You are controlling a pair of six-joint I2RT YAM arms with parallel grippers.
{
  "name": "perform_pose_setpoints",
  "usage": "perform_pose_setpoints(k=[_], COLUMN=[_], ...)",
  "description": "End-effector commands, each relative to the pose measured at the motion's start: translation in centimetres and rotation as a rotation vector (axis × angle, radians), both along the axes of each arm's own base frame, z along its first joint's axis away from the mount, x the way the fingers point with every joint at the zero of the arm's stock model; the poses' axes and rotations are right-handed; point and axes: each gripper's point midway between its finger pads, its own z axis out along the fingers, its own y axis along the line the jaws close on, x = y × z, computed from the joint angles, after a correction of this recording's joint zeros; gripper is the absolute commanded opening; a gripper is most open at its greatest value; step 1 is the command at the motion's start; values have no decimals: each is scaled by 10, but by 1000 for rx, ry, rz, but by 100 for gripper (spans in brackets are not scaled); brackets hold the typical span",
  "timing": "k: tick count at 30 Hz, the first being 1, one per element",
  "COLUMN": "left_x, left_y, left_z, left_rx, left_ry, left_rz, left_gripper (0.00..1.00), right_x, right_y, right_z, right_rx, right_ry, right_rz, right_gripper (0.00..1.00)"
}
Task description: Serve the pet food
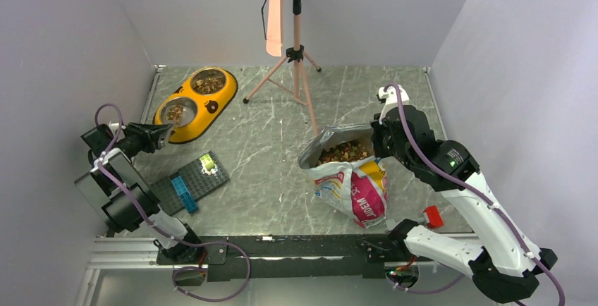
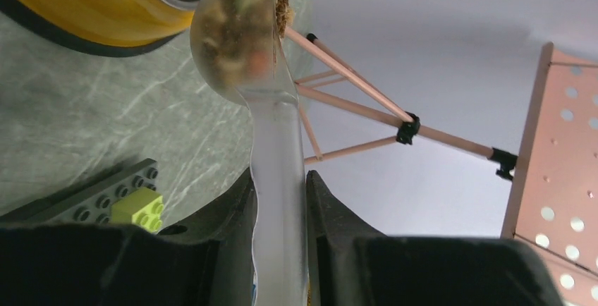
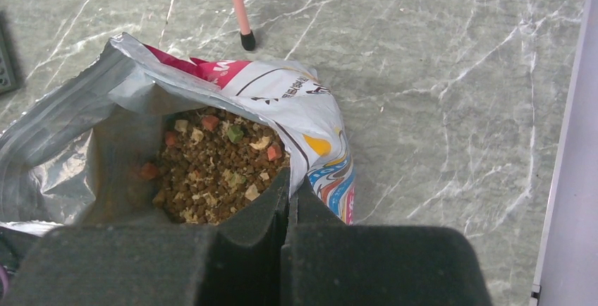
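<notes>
The pet food point(image 1: 343, 152) is a heap of brown kibble in an open printed bag point(image 1: 356, 190) right of centre; it also shows in the right wrist view point(image 3: 211, 168). My right gripper point(image 3: 290, 182) is shut on the bag's rim point(image 3: 310, 137). My left gripper point(image 2: 280, 179) is shut on the handle of a clear plastic scoop point(image 2: 243, 31) that holds kibble, next to the yellow double dish point(image 1: 195, 103). The far steel bowl holds some kibble point(image 1: 209, 81). In the top view the left gripper point(image 1: 156, 135) is at the dish's near end.
A pink tripod stand point(image 1: 295, 52) stands at the back centre, one foot near the bag. A dark grey brick plate point(image 1: 189, 182) with a green brick and a blue brick lies front left. Grey walls close both sides.
</notes>
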Motion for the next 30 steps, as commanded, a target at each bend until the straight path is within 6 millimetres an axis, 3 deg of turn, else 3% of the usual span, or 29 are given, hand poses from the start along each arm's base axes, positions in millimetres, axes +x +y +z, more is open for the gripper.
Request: perform_pose_setpoints(k=[1, 5, 13, 18, 24, 30], left_x=[4, 5, 14, 12, 20, 33], left_y=[13, 18, 16, 18, 19, 5], left_z=[-5, -14, -14, -17, -6, 3], left_rx=[53, 31, 50, 59, 82, 96], left_ry=[56, 144, 296, 476, 602, 729], left_rz=[9, 32, 12, 33, 77, 66], left_gripper=[0, 0, 0, 0, 0, 0], right_x=[18, 19, 22, 23, 21, 23], right_y=[-2, -3, 1, 1, -1, 0], right_z=[40, 39, 38, 38, 37, 37], right_rx=[66, 62, 68, 68, 67, 70], right_ry=[-162, -163, -162, -163, -164, -166], right_rz=[-41, -45, -36, -34, -31, -28], right_gripper=[0, 0, 0, 0, 0, 0])
